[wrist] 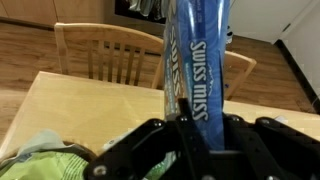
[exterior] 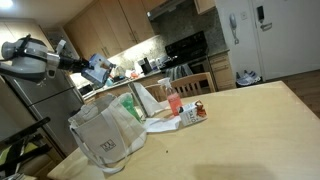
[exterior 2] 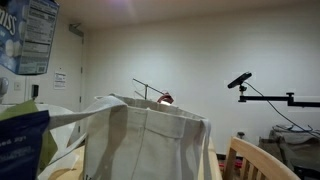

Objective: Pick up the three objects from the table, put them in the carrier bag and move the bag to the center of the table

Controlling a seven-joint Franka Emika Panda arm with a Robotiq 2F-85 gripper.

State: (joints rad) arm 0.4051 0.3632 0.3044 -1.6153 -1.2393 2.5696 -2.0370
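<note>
My gripper (wrist: 196, 135) is shut on the light-blue Swiss Miss carton (wrist: 197, 62) and holds it upright in the air. In an exterior view the carton (exterior: 97, 68) hangs at the arm's end, high above and left of the whitish carrier bag (exterior: 104, 136), which stands open on the light-wood table (exterior: 250, 130). The carton (exterior 2: 28, 35) also shows at the top left above the bag (exterior 2: 150, 140). The red-and-white packet (exterior: 194, 112) lies on the table beside a flat pale item (exterior: 162, 125).
A pink-red bottle (exterior: 173, 100) stands behind the packet. A green-and-white bag (wrist: 50, 160) lies next to the carrier bag. Wooden chairs (wrist: 108, 55) stand at the table's edge. Kitchen counters and a stove (exterior: 190, 50) are behind.
</note>
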